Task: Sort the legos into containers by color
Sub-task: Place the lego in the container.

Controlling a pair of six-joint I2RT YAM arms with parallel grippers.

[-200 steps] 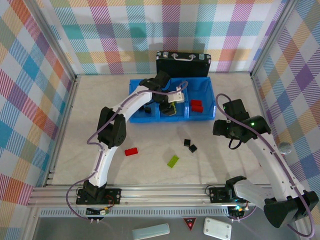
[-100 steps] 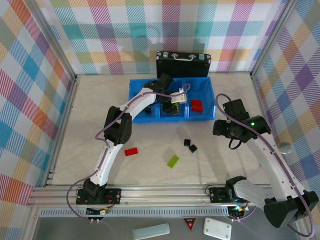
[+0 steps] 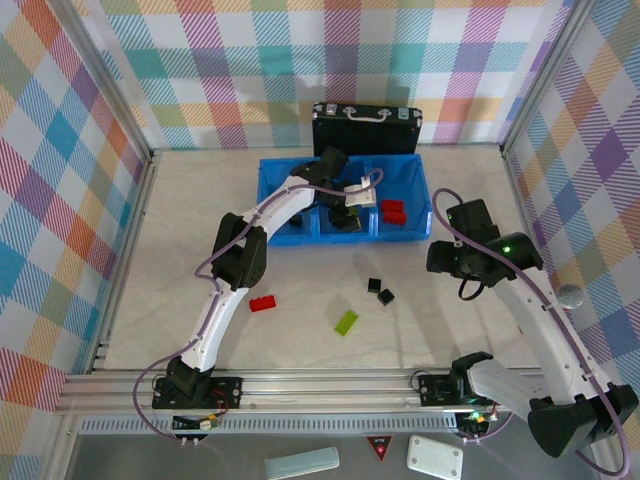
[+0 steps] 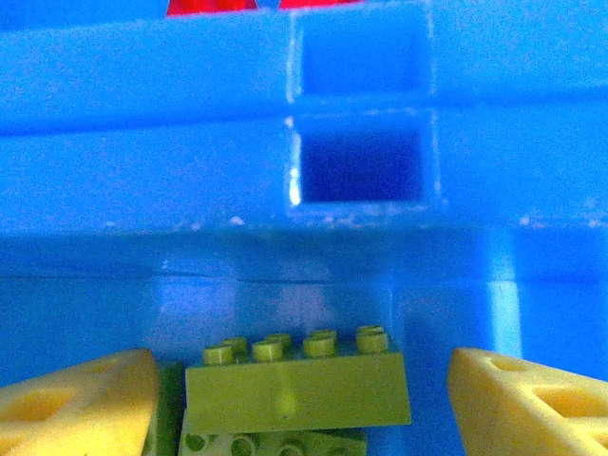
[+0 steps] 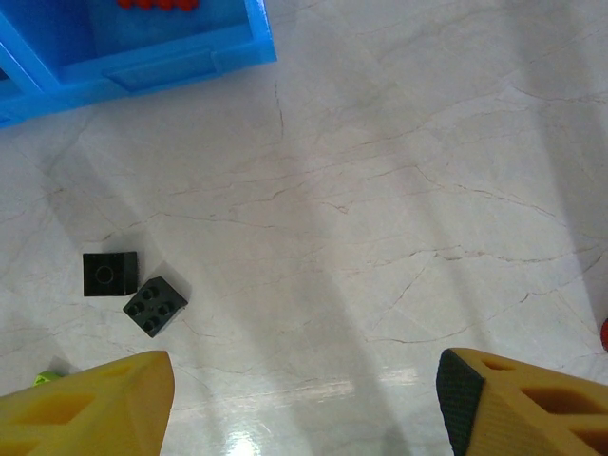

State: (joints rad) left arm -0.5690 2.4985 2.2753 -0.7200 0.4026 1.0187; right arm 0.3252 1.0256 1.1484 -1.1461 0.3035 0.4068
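**Green brick let go in mid compartment; four pieces left on desk**

L arm's jaws stand apart deep inside the blue bin (image 3: 270, 175). In the wrist view a lime-green brick (image 4: 296, 385) lies studs-up between them with a gap on each side, so it is released. It rests on top of another green brick (image 4: 275, 445). R arm's jaws hang spread over bare desk (image 5: 399, 190), gripping nothing.

Where the rest is: red bricks (image 3: 392, 211) sit in the right compartment. On the desk are a red brick (image 3: 263, 303), a green brick (image 3: 346, 320) and two black cubes (image 5: 109, 274) (image 5: 155, 306), just beside each other.

Handling (a judgement, not seen): hard moulded plastic, so light, stiff and not fragile. The smooth side walls are prob. a bit slippery.
- Long bricks: best pinched across the narrow width, on the flat long sides near the middle, not on the studs.
- Black cubes: tiny and close together, so closing on one could nudge the other. Take the outer one first, w/ the jaws lined up square to its faces.

Vs a second ago: the L jaws were then clamped on the green brick above the mid compartment. They have since shifted slightly toward the right divider and opened. The R arm and the desk pieces haven't moved.
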